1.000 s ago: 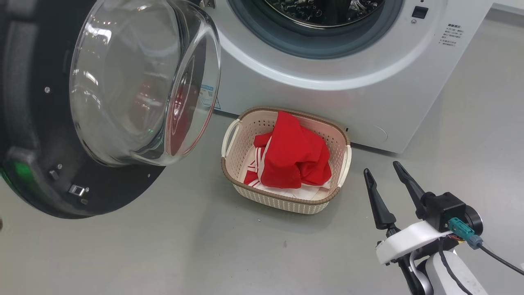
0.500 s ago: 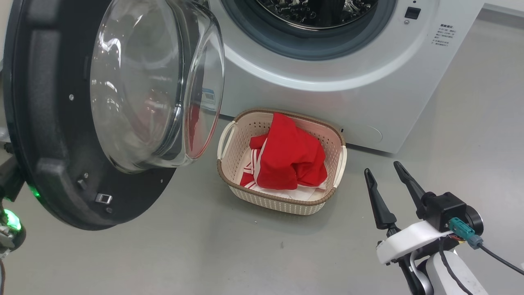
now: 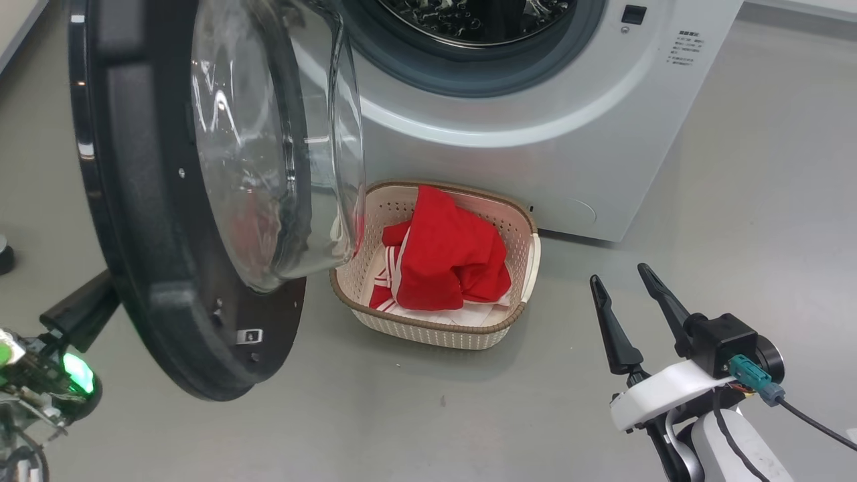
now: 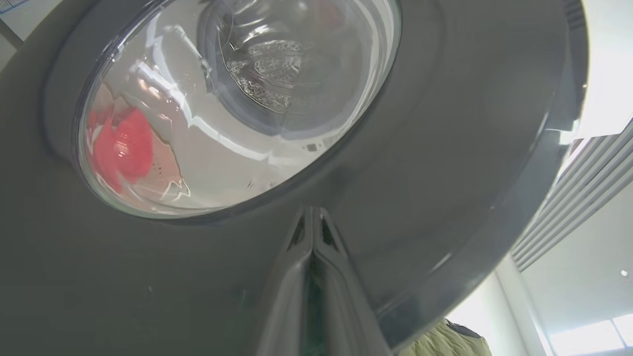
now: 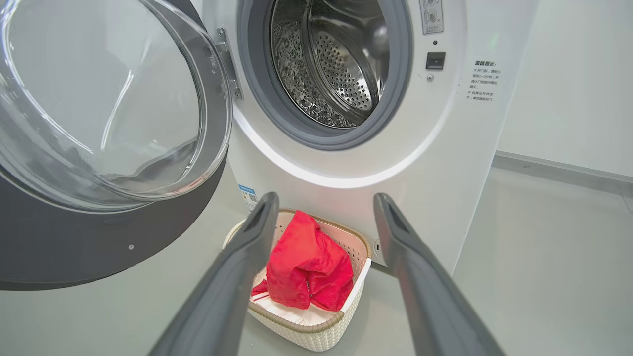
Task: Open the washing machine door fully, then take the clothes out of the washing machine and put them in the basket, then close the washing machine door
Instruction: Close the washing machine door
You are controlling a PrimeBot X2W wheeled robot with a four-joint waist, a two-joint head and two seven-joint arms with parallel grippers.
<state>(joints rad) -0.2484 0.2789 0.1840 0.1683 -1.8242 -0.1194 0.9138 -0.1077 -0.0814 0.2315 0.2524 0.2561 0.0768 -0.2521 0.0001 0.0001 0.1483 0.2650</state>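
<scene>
The washing machine door (image 3: pixel 134 221) stands half open, its glass bowl (image 3: pixel 268 167) overhanging the left end of the basket (image 3: pixel 428 328). My left gripper (image 4: pixel 312 213) is shut, tips against the door's black outer ring (image 4: pixel 445 148); its dark fingers (image 3: pixel 80 311) show behind the door. The red clothes (image 3: pixel 442 261) lie heaped in the cream basket in front of the white washing machine (image 3: pixel 535 134). The steel drum (image 5: pixel 336 64) looks empty. My right gripper (image 3: pixel 617 276) hangs open over the floor right of the basket, nothing between its fingers; the right gripper (image 5: pixel 325 198) points at the machine's lower front.
Grey floor (image 3: pixel 402 415) spreads in front of the basket and to the machine's right. A small dark round object (image 3: pixel 3 254) sits on the floor at the far left. A white wall (image 5: pixel 568 74) runs behind the machine on the right.
The door has swung toward the machine, its glass bowl now over the basket's left end. The head view has shifted, bringing my left gripper in behind the door. The right gripper has stayed put.
</scene>
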